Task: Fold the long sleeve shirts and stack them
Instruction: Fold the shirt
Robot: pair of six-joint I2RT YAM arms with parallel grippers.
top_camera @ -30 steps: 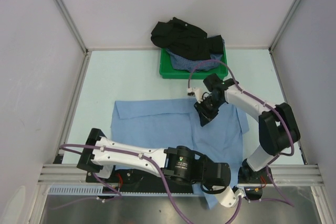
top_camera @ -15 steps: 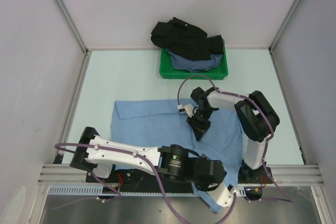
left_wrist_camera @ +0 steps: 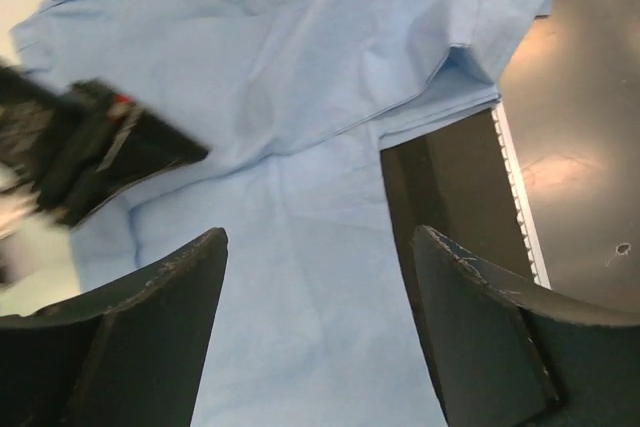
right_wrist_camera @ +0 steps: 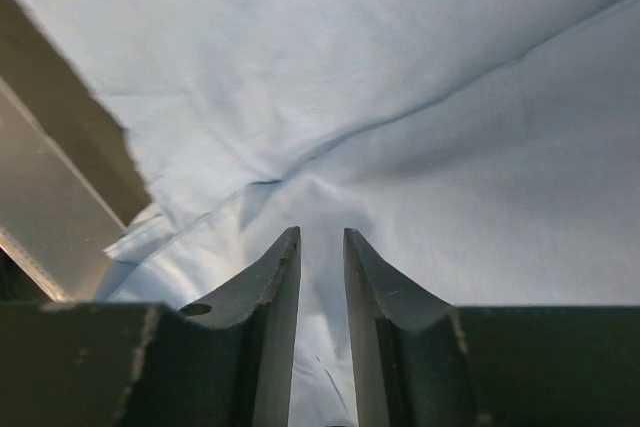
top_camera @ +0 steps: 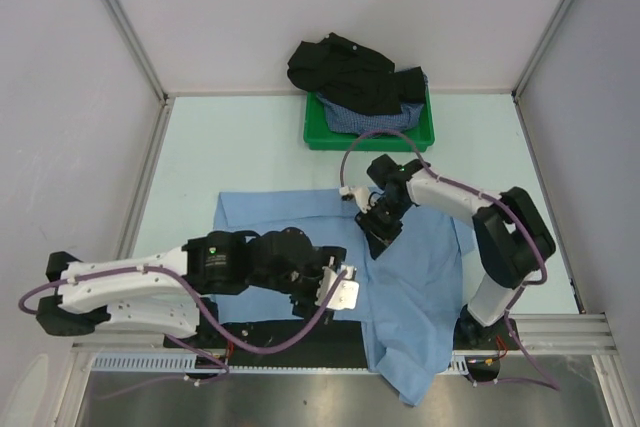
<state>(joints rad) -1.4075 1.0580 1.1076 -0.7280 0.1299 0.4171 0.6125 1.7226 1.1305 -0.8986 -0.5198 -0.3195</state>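
Left gripper (left_wrist_camera: 320,242) stands with its jaws wide apart and nothing between them; in the left wrist view only cloth shows in the gap. From above it hovers at the lower centre of the frame, over the light blue shirt (top_camera: 425,267), well in from its left edge. That shirt lies spread on the table (top_camera: 250,157) across the middle of the frame. One sleeve stretches flat toward the left, and the lower end hangs over the near edge at the bottom, right of centre.

The right gripper (right_wrist_camera: 320,242) is down on the shirt's upper middle, just right of centre in the top view. Its jaws are nearly together with a thin slit between them. Creases in the cloth run toward the tips, but I cannot tell whether cloth is pinched or only pressed.

At the upper centre sits a green tray (top_camera: 320,137) holding the checked shirt (top_camera: 360,119). The black shirt (top_camera: 340,67) is heaped over the tray's far rim.
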